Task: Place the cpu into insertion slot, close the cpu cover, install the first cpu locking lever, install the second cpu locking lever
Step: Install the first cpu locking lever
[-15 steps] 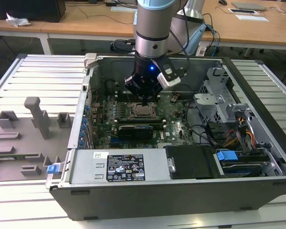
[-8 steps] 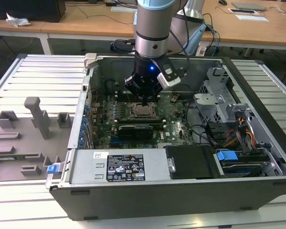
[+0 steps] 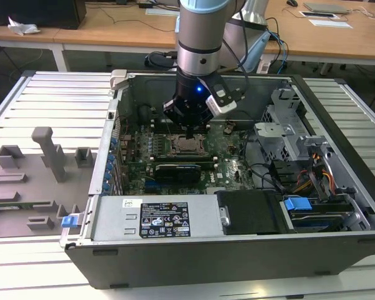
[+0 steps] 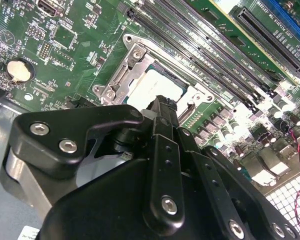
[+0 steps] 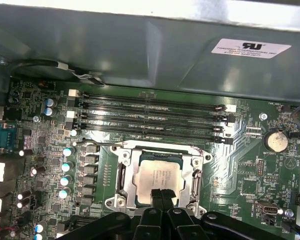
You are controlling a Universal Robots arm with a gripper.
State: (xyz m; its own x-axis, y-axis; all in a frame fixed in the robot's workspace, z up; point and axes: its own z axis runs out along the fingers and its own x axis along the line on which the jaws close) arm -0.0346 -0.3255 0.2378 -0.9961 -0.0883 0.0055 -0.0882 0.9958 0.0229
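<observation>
Arm stands over the open computer case (image 3: 175,219) on the ribbed worktop (image 3: 50,94), with the tool (image 3: 190,128) low above the motherboard (image 5: 250,165). The cpu (image 5: 157,176) lies in the insertion slot (image 5: 122,175), pale top face up, just beside the memory slots (image 5: 150,115). The cpu cover (image 5: 190,172) appears to lie down flat around it, chip showing through the cut-out. In the first wrist view the tool (image 5: 162,196) is narrow: the two fingertips (image 5: 157,195) are drawn together with nothing between them, their ends at the near edge of the chip. Cannot tell whether they touch it or the cover. A thin wire lever (image 5: 202,152) runs along the memory-slot side of the socket; cannot tell whether it is hooked. Judgement: placing is done and the cover is most likely down, so the work stands at the levers. Risks: the closed tips sit off-centre, so downward pressure could rock the cover or load one edge of the chip against the socket contacts. A sideways slip would send the tips onto the small board parts nearby. An unhooked lever could spring back and lift the cover.
</observation>
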